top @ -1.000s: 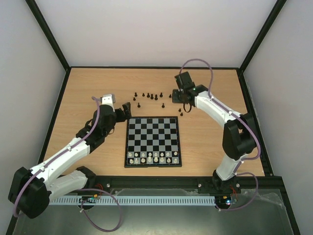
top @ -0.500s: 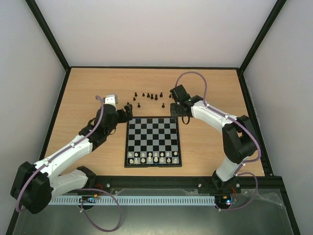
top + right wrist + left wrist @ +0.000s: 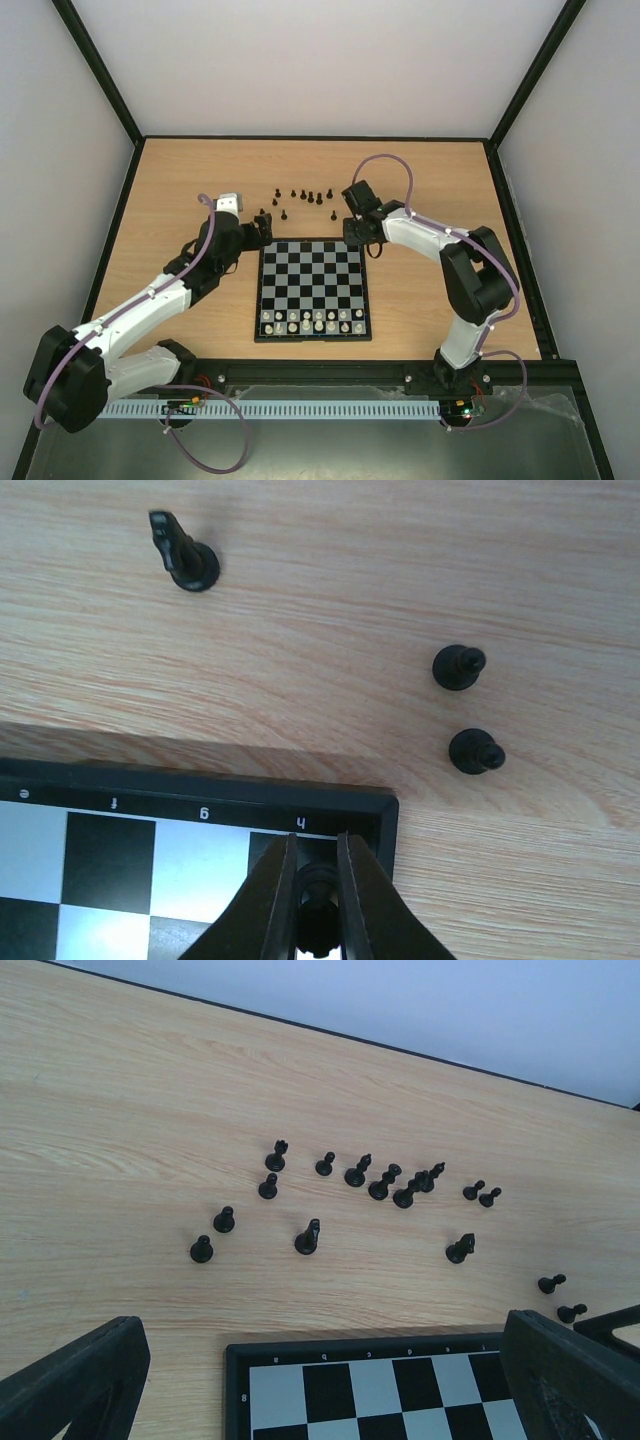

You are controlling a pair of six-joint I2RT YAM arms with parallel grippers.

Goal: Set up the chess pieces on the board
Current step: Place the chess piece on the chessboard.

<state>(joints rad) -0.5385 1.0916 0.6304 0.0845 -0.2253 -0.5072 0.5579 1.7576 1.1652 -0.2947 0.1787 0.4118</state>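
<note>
The board [image 3: 311,272] lies in the middle of the table. Several black chess pieces [image 3: 305,196] stand loose on the wood beyond its far edge. My right gripper [image 3: 353,235] is over the board's far right corner. In the right wrist view it [image 3: 318,872] is shut on a black chess piece [image 3: 319,892] above the corner square inside the frame [image 3: 200,790]. A knight [image 3: 185,555] and two pawns [image 3: 458,666] stand on the wood beyond. My left gripper [image 3: 262,222] is open and empty over the board's far left corner [image 3: 300,1355], with the loose black pieces [image 3: 380,1180] ahead of it.
Pale white pieces [image 3: 312,320] fill the two rows nearest the arms. A black frame [image 3: 140,140] edges the wooden table, and white walls stand behind and at both sides.
My right gripper has moved left and nearer, from the wood beyond the board to over its far right corner. My left gripper has shifted slightly towards the board's far left corner.
</note>
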